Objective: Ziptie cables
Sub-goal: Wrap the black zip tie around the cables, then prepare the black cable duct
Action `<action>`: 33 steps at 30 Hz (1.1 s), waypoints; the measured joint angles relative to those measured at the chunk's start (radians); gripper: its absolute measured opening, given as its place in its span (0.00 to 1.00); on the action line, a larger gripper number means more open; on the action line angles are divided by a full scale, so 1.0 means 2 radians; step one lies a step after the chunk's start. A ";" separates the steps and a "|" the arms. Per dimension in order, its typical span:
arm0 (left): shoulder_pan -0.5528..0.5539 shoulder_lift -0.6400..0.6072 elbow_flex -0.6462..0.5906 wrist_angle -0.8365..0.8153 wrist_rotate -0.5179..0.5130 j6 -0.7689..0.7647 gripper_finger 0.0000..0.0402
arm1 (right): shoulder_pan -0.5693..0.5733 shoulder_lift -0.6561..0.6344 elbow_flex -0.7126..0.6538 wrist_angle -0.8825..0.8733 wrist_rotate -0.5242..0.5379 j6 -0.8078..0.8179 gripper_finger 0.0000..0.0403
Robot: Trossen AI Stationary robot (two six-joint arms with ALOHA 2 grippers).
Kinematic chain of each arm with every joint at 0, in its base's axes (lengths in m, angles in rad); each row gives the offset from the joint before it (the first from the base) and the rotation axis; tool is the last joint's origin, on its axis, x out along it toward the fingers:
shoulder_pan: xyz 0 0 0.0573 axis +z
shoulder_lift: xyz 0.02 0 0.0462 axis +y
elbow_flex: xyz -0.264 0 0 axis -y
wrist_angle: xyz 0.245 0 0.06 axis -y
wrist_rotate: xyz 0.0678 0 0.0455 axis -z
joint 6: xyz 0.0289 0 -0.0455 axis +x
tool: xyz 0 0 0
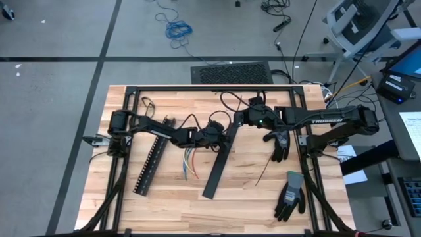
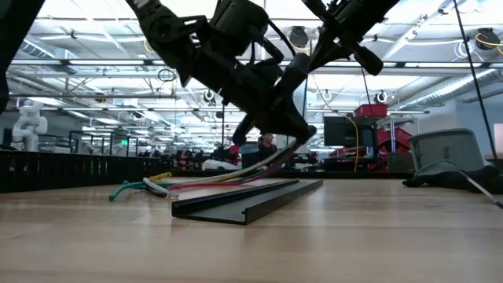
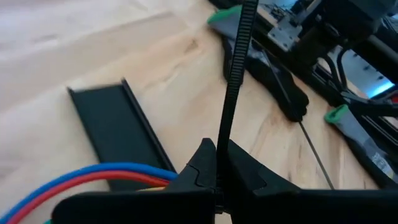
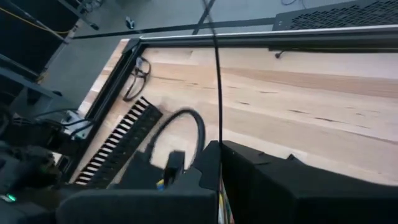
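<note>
We pinch the zip-tie strip (image 3: pixel 233 93) in our shut left gripper (image 3: pixel 216 177), over the cables (image 1: pixel 191 161) beside the black channel (image 1: pixel 219 164). Our right gripper (image 4: pixel 219 180) clamps its other end. Pull steadily, keeping the loop snug.

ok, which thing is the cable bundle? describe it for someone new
On the wooden table, find the long smooth black channel lying near the middle. Left of it lies the bundle of thin coloured wires, unlike the toothed black comb-like strip farther left.
</note>
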 joint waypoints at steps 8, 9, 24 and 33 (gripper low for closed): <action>0.000 0.001 -0.002 0.013 0.007 -0.001 0.02 | -0.001 -0.003 0.001 -0.012 -0.002 0.002 0.00; 0.000 0.001 -0.001 0.015 0.009 -0.001 0.04 | -0.001 -0.003 0.001 -0.014 -0.004 0.002 0.00; 0.047 -0.038 0.062 -0.004 0.108 0.111 0.34 | -0.019 -0.015 0.002 -0.190 0.084 -0.223 0.35; 0.132 -0.215 0.120 -0.346 0.152 0.251 0.35 | -0.103 -0.044 0.054 -0.106 -0.083 -0.428 0.48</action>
